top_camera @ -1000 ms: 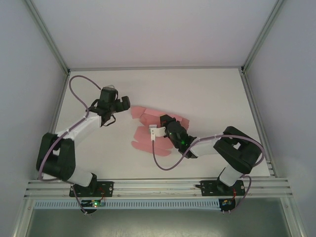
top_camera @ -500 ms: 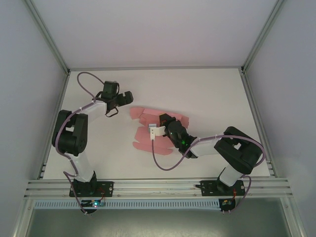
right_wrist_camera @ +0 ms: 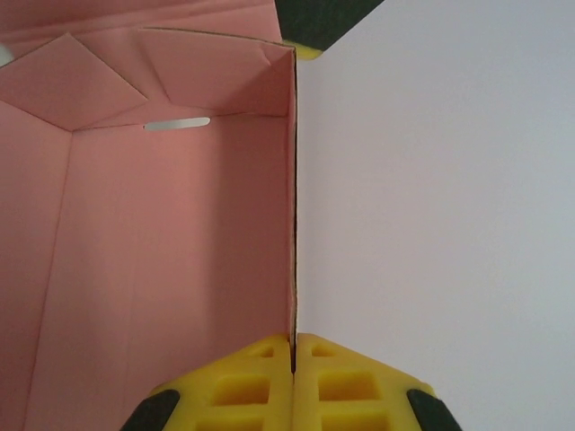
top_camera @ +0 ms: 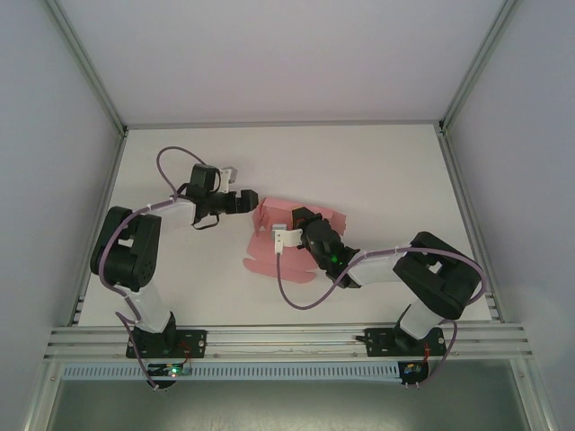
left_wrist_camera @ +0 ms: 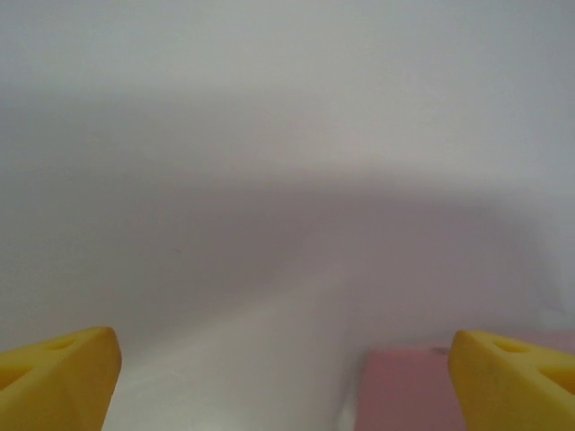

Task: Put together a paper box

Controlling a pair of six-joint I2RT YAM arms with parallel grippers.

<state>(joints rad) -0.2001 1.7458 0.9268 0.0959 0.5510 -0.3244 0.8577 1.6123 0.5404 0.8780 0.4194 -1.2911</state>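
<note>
The pink paper box (top_camera: pixel 269 253) lies partly folded in the middle of the white table. In the right wrist view its pink wall (right_wrist_camera: pixel 180 233) stands upright, with a creased flap at the far end. My right gripper (top_camera: pixel 296 218) is shut on the near edge of that wall, its jaws (right_wrist_camera: pixel 294 346) pinching the thin card. My left gripper (top_camera: pixel 251 201) is at the box's left end, low over the table. Its jaws (left_wrist_camera: pixel 283 382) stand wide open, with a pink panel (left_wrist_camera: pixel 404 391) just inside the right fingertip (left_wrist_camera: pixel 512 377); contact is not clear.
The white table (top_camera: pixel 386 171) stretches bare to the back and right of the box. Aluminium frame rails (top_camera: pixel 269 339) run along the near edge and up both sides. Purple cables loop from each arm over the table.
My left arm has swung right and down to the box's left end. The box's left flaps, flat before, are now folded in. The right gripper has kept its grip and place.
</note>
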